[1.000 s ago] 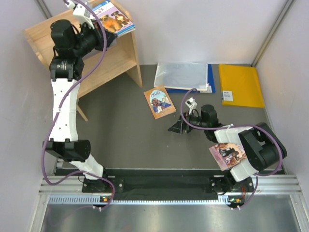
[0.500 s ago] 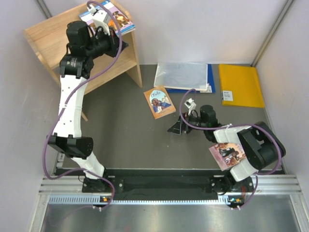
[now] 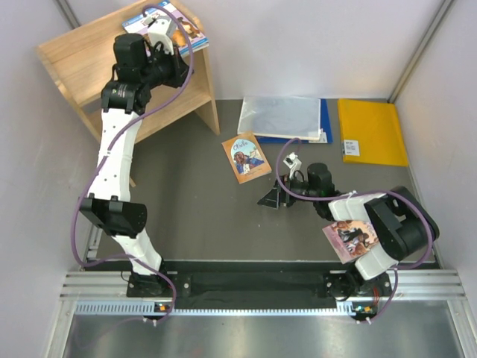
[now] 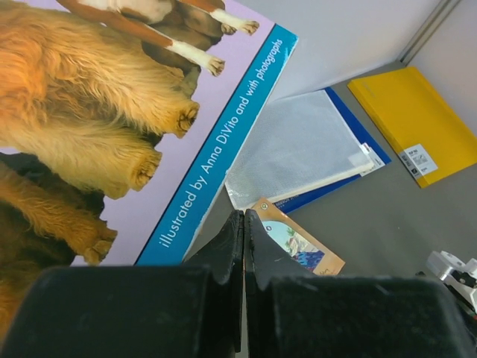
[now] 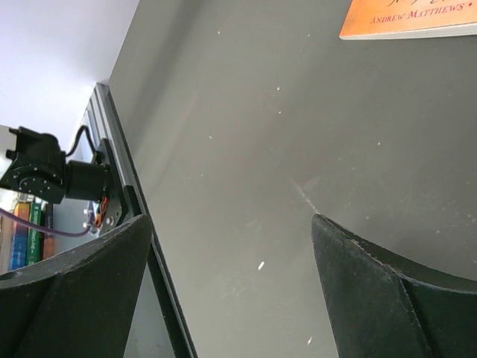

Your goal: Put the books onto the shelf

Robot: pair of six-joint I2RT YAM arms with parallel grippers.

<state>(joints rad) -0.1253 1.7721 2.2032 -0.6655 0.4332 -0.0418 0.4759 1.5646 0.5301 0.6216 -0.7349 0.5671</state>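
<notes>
The light wooden shelf (image 3: 74,60) stands at the back left. A light blue book with dogs (image 3: 188,31) lies on its top board, at the right corner. My left gripper (image 3: 181,72) hovers at that corner, shut with nothing between its fingers; in the left wrist view the gripper (image 4: 244,218) points past the dog book (image 4: 112,112). An orange-brown book (image 3: 247,156) lies flat on the table, also seen past the shut fingers as the orange-brown book (image 4: 302,245). A pink-purple book (image 3: 352,240) lies on the table, partly under the right arm. My right gripper (image 3: 272,198) hangs open and empty, low over bare table (image 5: 231,224).
A grey-white folder with a blue edge (image 3: 283,118) and a yellow envelope (image 3: 371,130) lie at the back of the table. White walls close in on both sides. The metal rail (image 3: 261,287) holding the arm bases runs along the near edge.
My left arm has swung right over the shelf top, its wrist now covering more of the dog book. The right arm has not moved.
</notes>
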